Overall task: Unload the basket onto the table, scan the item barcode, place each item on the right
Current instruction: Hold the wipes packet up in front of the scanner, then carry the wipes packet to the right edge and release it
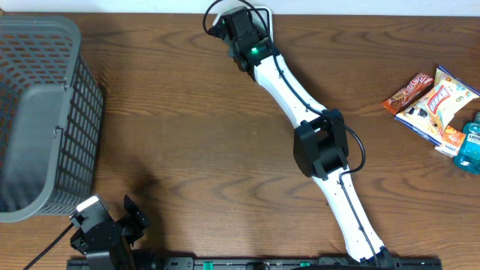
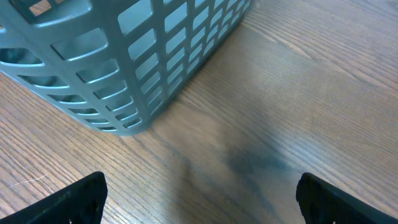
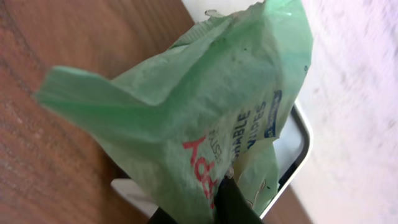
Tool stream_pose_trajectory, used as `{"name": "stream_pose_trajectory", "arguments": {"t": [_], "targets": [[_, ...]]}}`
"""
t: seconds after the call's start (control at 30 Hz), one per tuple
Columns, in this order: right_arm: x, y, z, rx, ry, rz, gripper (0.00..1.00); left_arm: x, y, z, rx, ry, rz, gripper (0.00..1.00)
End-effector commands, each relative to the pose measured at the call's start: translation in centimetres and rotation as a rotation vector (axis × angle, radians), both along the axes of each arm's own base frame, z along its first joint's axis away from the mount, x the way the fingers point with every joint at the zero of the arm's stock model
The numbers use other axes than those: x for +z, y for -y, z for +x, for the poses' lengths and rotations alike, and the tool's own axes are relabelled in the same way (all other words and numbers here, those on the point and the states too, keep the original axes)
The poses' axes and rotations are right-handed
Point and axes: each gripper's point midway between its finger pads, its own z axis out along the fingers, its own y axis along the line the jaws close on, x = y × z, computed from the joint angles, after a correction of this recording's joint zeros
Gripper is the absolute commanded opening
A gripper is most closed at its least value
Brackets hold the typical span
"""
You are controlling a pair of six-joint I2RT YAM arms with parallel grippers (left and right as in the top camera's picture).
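Currently, right fingers [image 3: 229, 200] are shut tight on the lower edge of the green wipes packet [image 3: 199, 106], pinching a thin fold of film, so the jaws are all but closed. The packet stands up and away from the fingers, crumpled and slack, its red and blue lettering turned sideways to the wrist camera. No barcode shows on this face; I cannot tell which side carries it.

Just beyond the packet, past the fingertips, lies a white plate [image 3: 301, 142] with rounded corners at the far edge of the table [image 3: 56, 68]. I take it for the scanner. That would explain the hold: an edge pinch leaves the broad faces free to be shown to the reader. Whether the packet touches the plate, I cannot say.

Left fingers [image 1: 132, 219] are spread as wide as they go and hold nothing. They hang over bare wood, with a corner of the grey basket [image 2: 143, 62] just ahead of them. I read this as parked near the basket, out of the working arm's way.

Judgement: the scan is in hand and not confirmed. If nothing registers, the packet likely needs turning at the wrist. The slack film may fold over the code.
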Motion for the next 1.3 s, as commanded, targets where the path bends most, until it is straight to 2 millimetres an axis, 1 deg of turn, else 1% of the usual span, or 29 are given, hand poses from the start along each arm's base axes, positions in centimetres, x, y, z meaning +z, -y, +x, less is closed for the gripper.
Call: {"name": "stream_pose_trajectory", "arguments": {"t": [0.0, 0.2, 0.3, 0.33, 0.47, 0.53, 0.6, 0.7, 0.73, 0.77, 0.8, 0.87, 0.93, 1.0, 1.07, 1.1, 1.13, 1.2, 1.23, 1.27], "targets": [[2.2, 0.5, 0.9, 0.069, 0.044, -0.037, 0.01, 0.4, -0.2, -0.1, 0.014, 0.014, 0.000, 0.97], [1.7, 1.4, 1.2, 0.087, 0.018, -0.030, 0.01, 0.4, -0.2, -0.1, 0.014, 0.014, 0.000, 0.97], [0.4, 0.9, 0.3, 0.167, -0.066, 0.026, 0.01, 0.4, -0.2, -0.1, 0.014, 0.014, 0.000, 0.97], [0.0, 1.0, 0.1, 0.177, -0.088, 0.034, 0.01, 0.4, -0.2, -0.1, 0.014, 0.014, 0.000, 0.97], [-0.5, 2.4, 0.1, 0.135, -0.108, 0.021, 0.01, 0.4, -0.2, -0.1, 0.014, 0.014, 0.000, 0.97], [0.4, 3.1, 0.2, 0.082, -0.095, 0.032, 0.01, 0.4, -0.2, -0.1, 0.014, 0.014, 0.000, 0.97], [1.8, 3.6, -0.3, 0.056, -0.098, 0.032, 0.01, 0.4, -0.2, -0.1, 0.014, 0.014, 0.000, 0.97], [4.9, 5.3, -1.7, 0.014, -0.118, 0.009, 0.01, 0.4, -0.2, -0.1, 0.014, 0.014, 0.000, 0.97], [6.1, 6.2, -2.3, -0.004, -0.127, 0.006, 0.01, 0.4, -0.2, -0.1, 0.014, 0.014, 0.000, 0.97], [8.1, 7.5, -3.0, -0.033, -0.131, 0.014, 0.01, 0.4, -0.2, -0.1, 0.014, 0.014, 0.000, 0.97], [9.0, 8.2, -3.3, -0.047, -0.132, 0.021, 0.01, 0.4, -0.2, -0.1, 0.014, 0.014, 0.000, 0.97], [11.6, 10.8, -4.0, -0.106, -0.126, 0.051, 0.01, 0.4, -0.2, -0.1, 0.014, 0.014, 0.000, 0.97], [13.5, 14.0, -4.3, -0.180, -0.121, 0.086, 0.01, 0.4, -0.2, -0.1, 0.014, 0.014, 0.000, 0.97], [14.4, 17.2, -4.4, -0.277, -0.119, 0.139, 0.01, 0.4, -0.2, -0.1, 0.014, 0.014, 0.000, 0.97], [14.4, 21.0, -4.3, -0.394, -0.126, 0.196, 0.01, 0.4, -0.2, -0.1, 0.014, 0.014, 0.000, 0.98], [13.9, 22.4, -4.2, -0.429, -0.136, 0.209, 0.01, 0.4, -0.2, -0.1, 0.014, 0.014, 0.000, 0.97], [13.0, 24.0, -4.2, -0.460, -0.157, 0.219, 0.01, 0.4, -0.2, -0.1, 0.014, 0.014, 0.000, 0.97], [10.5, 27.0, -4.2, -0.531, -0.206, 0.236, 0.01, 0.4, -0.2, -0.1, 0.014, 0.014, 0.000, 0.97], [8.6, 28.9, -4.4, -0.581, -0.238, 0.239, 0.01, 0.4, -0.2, -0.1, 0.014, 0.014, 0.000, 0.97], [7.2, 30.3, -4.6, -0.613, -0.262, 0.237, 0.01, 0.4, -0.2, -0.1, 0.014, 0.014, 0.000, 0.97]]}}
